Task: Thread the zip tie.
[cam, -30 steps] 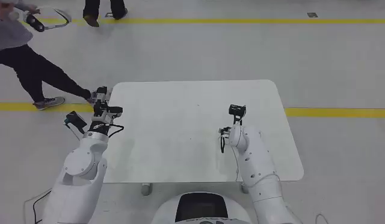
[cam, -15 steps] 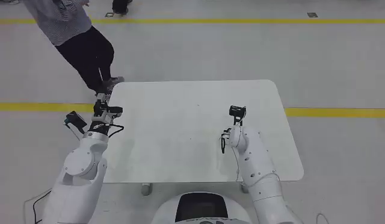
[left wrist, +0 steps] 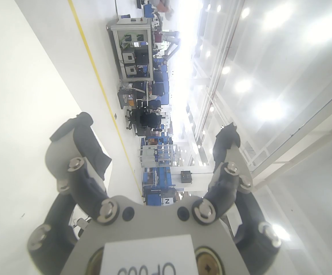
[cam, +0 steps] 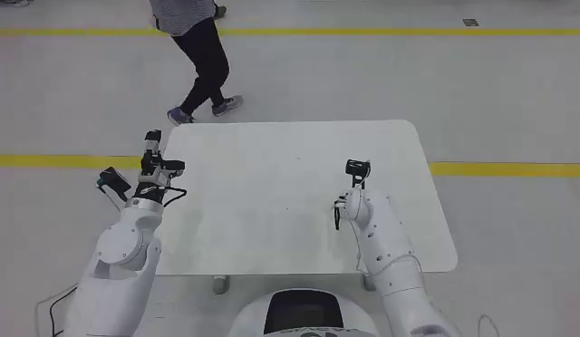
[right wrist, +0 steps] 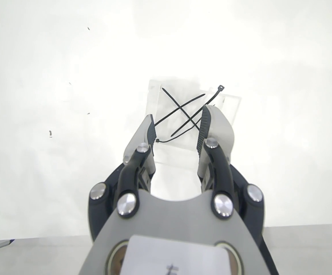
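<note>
Right wrist view: my right claw (right wrist: 179, 115) hangs partly open over black zip ties (right wrist: 180, 108) lying crossed on a clear tray (right wrist: 231, 107) on the white table (cam: 272, 201). My left claw (left wrist: 156, 125), also released and empty, points past the table's edge toward a yellow floor line (left wrist: 97, 72) and workshop racks (left wrist: 131, 49).

We find the widest passage over the bare middle of the white rounded table (cam: 290, 201), between the two arms at the frame's left and right. Below the partly open fingers of the right gripper (right wrist: 178, 114), a clear shallow plastic tray (right wrist: 154, 98) with crossed thin black zip ties (right wrist: 182, 109) blocks the tabletop.
</note>
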`<state>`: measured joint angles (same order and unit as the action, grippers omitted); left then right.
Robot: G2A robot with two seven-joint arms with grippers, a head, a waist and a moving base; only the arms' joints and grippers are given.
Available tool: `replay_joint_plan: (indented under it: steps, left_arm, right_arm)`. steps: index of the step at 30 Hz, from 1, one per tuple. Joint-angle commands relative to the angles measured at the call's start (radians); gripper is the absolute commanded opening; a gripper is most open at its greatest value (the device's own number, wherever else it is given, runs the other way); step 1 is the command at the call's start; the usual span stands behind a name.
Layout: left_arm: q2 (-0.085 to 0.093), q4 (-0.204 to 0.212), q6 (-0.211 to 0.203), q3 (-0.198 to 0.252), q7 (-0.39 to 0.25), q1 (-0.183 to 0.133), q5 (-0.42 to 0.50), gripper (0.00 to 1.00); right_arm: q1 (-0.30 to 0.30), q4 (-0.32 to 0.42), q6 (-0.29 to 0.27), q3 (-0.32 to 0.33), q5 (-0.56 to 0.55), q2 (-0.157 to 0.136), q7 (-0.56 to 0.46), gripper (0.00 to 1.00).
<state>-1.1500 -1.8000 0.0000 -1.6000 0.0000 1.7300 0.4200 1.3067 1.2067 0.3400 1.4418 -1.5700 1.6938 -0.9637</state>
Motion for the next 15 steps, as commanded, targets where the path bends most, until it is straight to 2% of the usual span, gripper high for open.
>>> replay_joint_plan:
  steps: [1,15]
  left_arm:
    - [0.0,0.0,0.0,0.0,0.0,0.0,0.0,1.0]
    - [0.0,0.0,0.0,0.0,0.0,0.0,0.0,1.0]
  right_arm:
    - [-0.005,-0.009,0.0,-0.002,0.0,-0.002,0.001,0.35]
    - [-0.012,-0.021,0.0,-0.018,0.0,-0.021,0.005,0.37]
